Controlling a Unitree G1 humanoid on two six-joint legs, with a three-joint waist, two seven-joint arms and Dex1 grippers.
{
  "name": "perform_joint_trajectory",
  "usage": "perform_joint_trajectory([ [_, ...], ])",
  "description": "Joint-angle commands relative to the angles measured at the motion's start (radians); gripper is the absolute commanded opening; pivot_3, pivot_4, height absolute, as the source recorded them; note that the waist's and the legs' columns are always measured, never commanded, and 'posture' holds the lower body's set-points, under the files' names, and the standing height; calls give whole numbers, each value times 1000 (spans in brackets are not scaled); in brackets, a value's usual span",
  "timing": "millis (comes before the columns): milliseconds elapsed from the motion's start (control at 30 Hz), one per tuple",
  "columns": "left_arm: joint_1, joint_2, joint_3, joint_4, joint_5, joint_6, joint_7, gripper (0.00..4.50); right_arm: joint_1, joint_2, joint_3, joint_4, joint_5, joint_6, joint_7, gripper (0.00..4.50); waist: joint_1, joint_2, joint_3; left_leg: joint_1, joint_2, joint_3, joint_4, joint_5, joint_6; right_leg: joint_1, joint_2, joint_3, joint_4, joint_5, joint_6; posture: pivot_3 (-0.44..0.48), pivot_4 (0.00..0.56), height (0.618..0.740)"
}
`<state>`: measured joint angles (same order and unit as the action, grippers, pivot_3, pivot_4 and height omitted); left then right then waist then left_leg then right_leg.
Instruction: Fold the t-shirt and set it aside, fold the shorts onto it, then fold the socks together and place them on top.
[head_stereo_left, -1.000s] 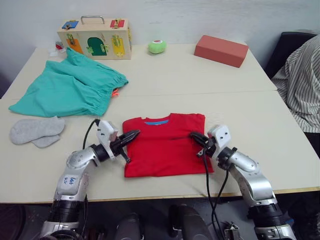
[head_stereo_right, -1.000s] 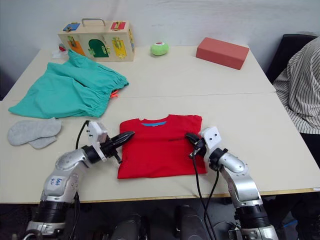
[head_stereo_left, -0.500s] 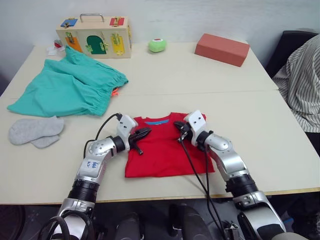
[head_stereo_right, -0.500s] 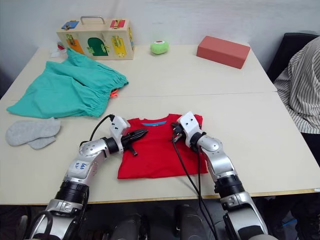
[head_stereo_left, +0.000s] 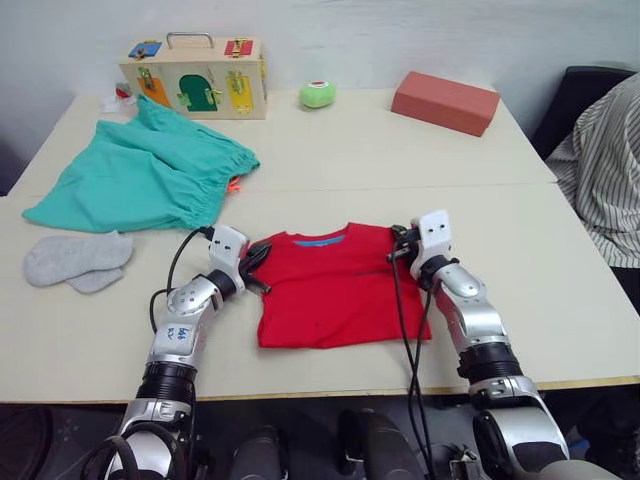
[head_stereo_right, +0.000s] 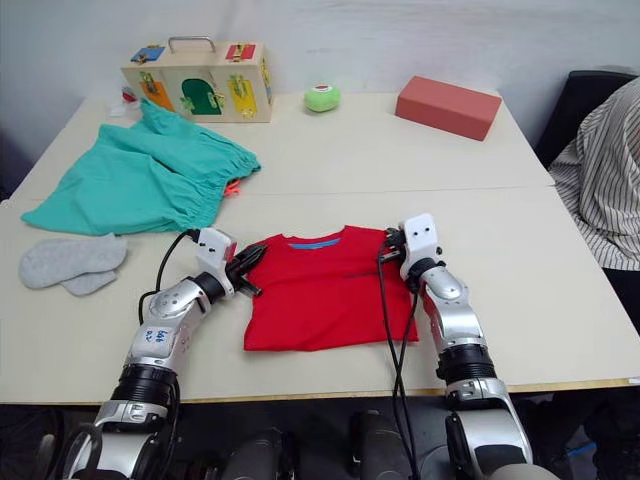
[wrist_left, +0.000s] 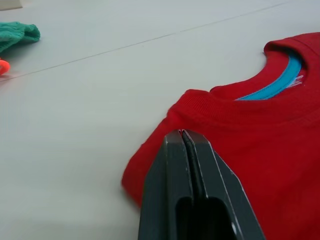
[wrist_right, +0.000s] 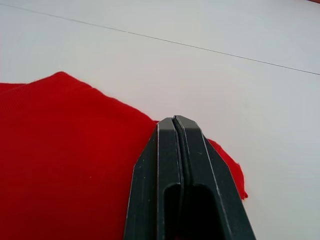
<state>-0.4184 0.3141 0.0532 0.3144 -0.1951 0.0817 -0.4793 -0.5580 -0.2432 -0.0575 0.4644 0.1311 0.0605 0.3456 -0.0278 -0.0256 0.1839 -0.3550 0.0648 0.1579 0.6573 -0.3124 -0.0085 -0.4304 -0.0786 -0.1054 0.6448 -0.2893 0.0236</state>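
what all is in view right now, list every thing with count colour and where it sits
t-shirt: 1, bright red with blue collar band, folded flat at the table's near middle
shorts: 1, teal-green, spread on the far left of the table
socks: 2, light grey, overlapping at the left edge, nearer than the shorts
wooden box: 1, pale wood with coloured latches and a metal handle, far left
green ball: 1, green, far middle
block: 1, salmon red, far right
table: 1, cream
person's sleeve: 1, striped, at the right edge
left gripper: 1, black, shut at the shirt's left shoulder corner
right gripper: 1, black, shut at the shirt's right shoulder corner
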Motion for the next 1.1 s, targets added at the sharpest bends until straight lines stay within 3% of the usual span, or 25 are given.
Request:
perform_joint_trajectory([
  [33, 15, 15, 13, -108, -69, -51, -110, 51, 35, -24, -27, -129, 65, -29, 89, 0, 0, 0, 0, -1, 0, 0, 0, 0, 0, -1, 0, 0, -1, 0, 0, 0, 150, 740],
  [267, 48, 104, -79, -355, -202, 82, -398, 51, 200, -142, 84, -477, 111, 73, 328, 0, -2, 0, 0, -8, 0, 1, -4, 1, -2, -11, 1, 0, -2, 0, 0, 0, 150, 740],
  [367, 77, 157, -195, -390, -132, 113, -470, 51, 266, -182, 136, -533, 103, 115, 384, 0, -2, 0, 0, -8, 0, 2, -4, 1, -1, -11, 2, 1, -2, 0, 0, 0, 150, 740],
  [533, 150, 186, -269, -355, -45, 91, -475, 51, 261, -165, 165, -436, 55, 56, 379, 0, -4, 0, 1, -7, 0, 3, -4, 1, -1, -11, 2, 2, -1, 0, 0, 0, 150, 740],
  [800, 300, 257, -250, -379, -32, 68, -507, 51, 149, -116, 109, -239, 51, 55, 303, 0, -11, -1, 0, -4, 1, 2, -8, 4, -2, -11, 2, 2, 0, 0, -2, 0, 150, 740],
  [1100, 381, 276, -159, -417, -99, 65, -499, 51, 124, -86, 13, -219, 98, 102, 227, 0, -18, 0, 0, -3, 1, 2, -9, 4, -2, -11, 2, 2, 0, 0, -3, 0, 150, 740],
])
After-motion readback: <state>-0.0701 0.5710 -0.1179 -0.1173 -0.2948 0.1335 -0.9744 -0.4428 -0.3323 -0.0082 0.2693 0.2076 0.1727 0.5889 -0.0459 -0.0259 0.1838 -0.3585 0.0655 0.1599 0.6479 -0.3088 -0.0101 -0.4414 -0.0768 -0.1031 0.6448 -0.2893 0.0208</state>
